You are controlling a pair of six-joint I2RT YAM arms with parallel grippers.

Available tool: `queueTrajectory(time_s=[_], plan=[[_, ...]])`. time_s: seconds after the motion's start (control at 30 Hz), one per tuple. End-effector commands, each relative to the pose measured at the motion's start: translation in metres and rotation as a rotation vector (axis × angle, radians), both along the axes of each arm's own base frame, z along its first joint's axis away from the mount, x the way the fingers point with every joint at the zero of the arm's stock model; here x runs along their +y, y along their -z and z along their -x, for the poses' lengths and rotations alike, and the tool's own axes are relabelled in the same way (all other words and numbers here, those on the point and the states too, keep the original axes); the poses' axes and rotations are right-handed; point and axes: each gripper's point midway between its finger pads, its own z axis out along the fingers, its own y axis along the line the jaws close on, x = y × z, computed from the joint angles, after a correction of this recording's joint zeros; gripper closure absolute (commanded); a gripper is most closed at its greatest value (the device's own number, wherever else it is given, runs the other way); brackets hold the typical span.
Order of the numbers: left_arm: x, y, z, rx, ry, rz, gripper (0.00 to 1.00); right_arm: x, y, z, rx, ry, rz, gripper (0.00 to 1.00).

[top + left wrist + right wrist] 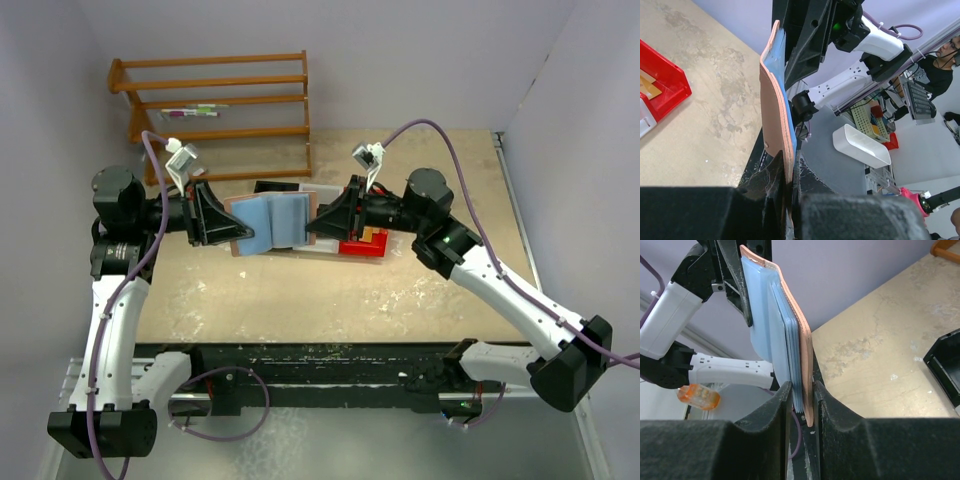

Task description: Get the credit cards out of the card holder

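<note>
wooden rack [215, 100] sits back left on the tabletop [350, 300], well apart from the rest; left claw [232, 228] is clamped on the left flap of the card holder [272, 222]; in the left wrist view its fingers [850, 215] pinch the flap's lower edge, pinkish-brown outside facing the camera, blue lining on the far side; holder is open like a book, blue lining up toward the top camera, held off the tabletop and spanning between the two claws; black bin [275, 187] sits on the tabletop just behind it; right claw [318, 222] is slightly open around the holder's right side; in the right wrist view both fingers [760, 425] stand loosely around the pink outer flap plus a stack of blue sleeves; can't tell whether any credit cards sit in those sleeves; red bin [365, 245] rests on the tabletop just right of the holder, partly hidden under the right claw; flat golden-yellow card [647, 85] lies in that bin, cut off by the frame edge
</note>
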Motion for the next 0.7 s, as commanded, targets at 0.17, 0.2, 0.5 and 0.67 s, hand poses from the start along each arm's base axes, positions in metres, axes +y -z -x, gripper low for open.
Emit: queueTrajectory(time_s=[0.17, 0.2, 0.5, 0.67], plan=[[-0.001, -0.023, 0.011, -0.102, 0.022, 0.002, 1.00, -0.001, -0.049, 0.035, -0.122, -0.185, -0.188, 0.77], [-0.001, -0.023, 0.011, -0.102, 0.023, 0.003, 1.00, -0.002, -0.052, 0.039, -0.124, -0.208, -0.208, 0.79], [-0.001, -0.031, 0.016, -0.114, 0.029, 0.010, 1.00, 0.004, -0.038, 0.016, -0.074, -0.104, -0.127, 0.78], [-0.001, -0.036, 0.019, -0.123, 0.030, 0.014, 1.00, 0.004, -0.028, -0.003, -0.058, -0.012, -0.072, 0.74]])
